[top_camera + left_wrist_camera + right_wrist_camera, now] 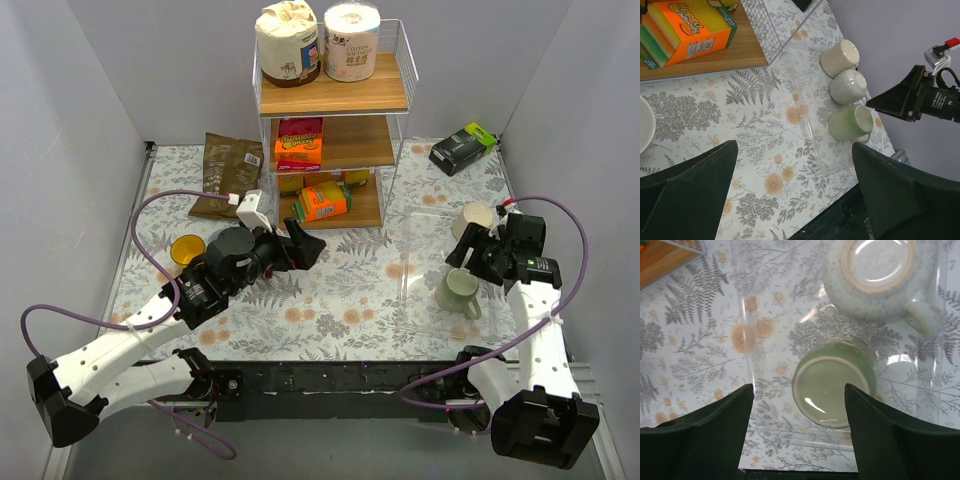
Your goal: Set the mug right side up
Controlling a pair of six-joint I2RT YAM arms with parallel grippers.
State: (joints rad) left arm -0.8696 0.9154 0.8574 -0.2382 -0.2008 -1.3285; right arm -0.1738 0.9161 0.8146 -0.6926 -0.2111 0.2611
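Both left gripper (794,146) and right gripper (799,386) gape empty; speckled mug (879,271) sits inverted, tan base-ring up.

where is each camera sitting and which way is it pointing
Top external: fixed above and behind the bases, looking down on the table, shelf rack, left hand and right hand.
Left wrist: on the left arm, facing across toward the green mug, speckled mug and cream mug; own fingers at bottom, right hand at the right edge.
Right wrist: on the right arm, looking down on the green and speckled mugs; own fingers at bottom.
Shared: both wrist views show those two mugs.
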